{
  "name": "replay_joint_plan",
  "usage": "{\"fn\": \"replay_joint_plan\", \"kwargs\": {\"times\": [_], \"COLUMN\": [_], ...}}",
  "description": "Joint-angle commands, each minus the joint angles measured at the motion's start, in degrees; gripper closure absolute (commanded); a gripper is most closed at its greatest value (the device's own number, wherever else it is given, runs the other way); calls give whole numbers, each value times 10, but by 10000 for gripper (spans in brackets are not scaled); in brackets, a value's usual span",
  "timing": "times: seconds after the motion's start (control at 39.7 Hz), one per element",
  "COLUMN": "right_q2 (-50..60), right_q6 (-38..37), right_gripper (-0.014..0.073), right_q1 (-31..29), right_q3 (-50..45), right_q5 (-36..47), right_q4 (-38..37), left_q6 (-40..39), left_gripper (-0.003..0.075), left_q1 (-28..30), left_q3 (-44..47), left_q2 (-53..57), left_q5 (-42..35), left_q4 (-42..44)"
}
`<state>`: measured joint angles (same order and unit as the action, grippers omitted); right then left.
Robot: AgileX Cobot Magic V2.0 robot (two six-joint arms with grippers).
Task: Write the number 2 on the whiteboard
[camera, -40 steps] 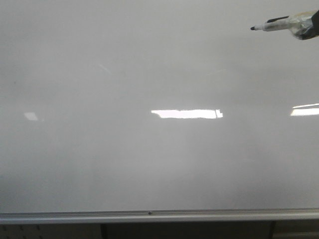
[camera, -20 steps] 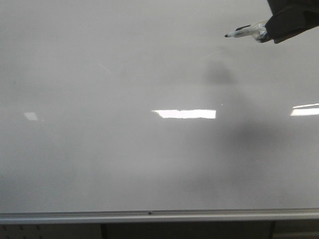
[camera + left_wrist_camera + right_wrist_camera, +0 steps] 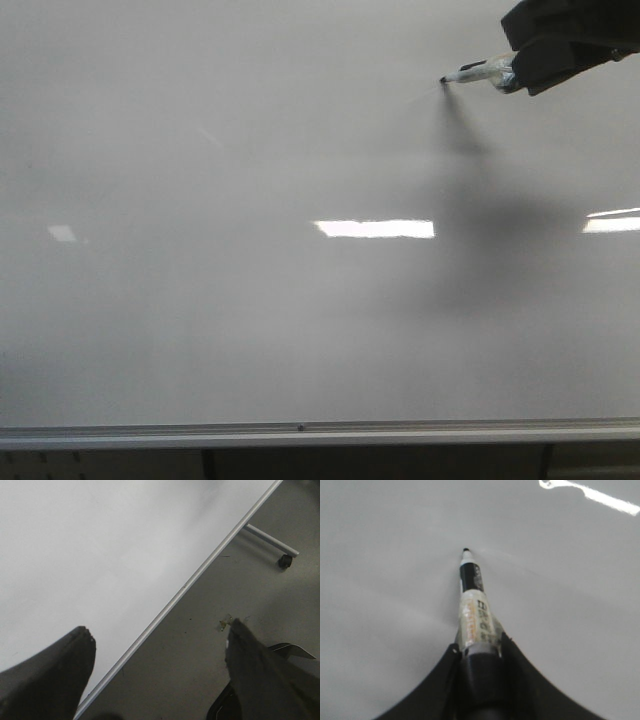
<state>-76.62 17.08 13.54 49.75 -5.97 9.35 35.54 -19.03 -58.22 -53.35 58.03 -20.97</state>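
The whiteboard point(image 3: 250, 300) fills the front view, glossy white with a silver rail along its lower edge. No number 2 shows on it; the surface is blank. My right gripper point(image 3: 520, 72) enters at the top right, shut on a black-tipped marker point(image 3: 478, 73) whose tip meets the board beside its own shadow. In the right wrist view the marker point(image 3: 475, 605) juts out from between the gripper point(image 3: 479, 647) fingers, tip at the whiteboard point(image 3: 395, 555). My left gripper point(image 3: 160, 635) stands open and holds nothing, near the whiteboard point(image 3: 90, 545) edge.
Bright rectangular light reflections point(image 3: 375, 228) lie across the board. Below the board's rail point(image 3: 200, 575) the left wrist view shows grey floor and a caster wheel point(image 3: 285, 561) of the board's stand.
My right gripper has carried the marker left and slightly down toward the board; the tip now touches the surface and a dark shadow has grown beneath it.
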Motion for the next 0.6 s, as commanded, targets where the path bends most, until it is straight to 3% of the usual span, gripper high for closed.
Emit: {"fn": "replay_joint_plan", "kwargs": {"times": [0.0, 0.15, 0.33, 0.58], "right_q2": [15, 14, -2, -53], "right_q6": [3, 3, 3, 3], "right_gripper": [536, 536, 536, 536], "right_q1": [-28, -64, -59, -17], "right_q3": [21, 22, 21, 22], "right_q5": [41, -25, -102, -100], "right_q4": [-6, -6, -1, 12], "left_q6": [-7, -7, -7, -7], "left_gripper": [195, 195, 195, 195], "left_q1": [2, 2, 2, 2], "left_q3": [-14, -14, -14, -14], "left_q2": [7, 7, 7, 7], "left_q5": [-31, -31, -31, -31], "left_q4": [-16, -16, -16, -16]}}
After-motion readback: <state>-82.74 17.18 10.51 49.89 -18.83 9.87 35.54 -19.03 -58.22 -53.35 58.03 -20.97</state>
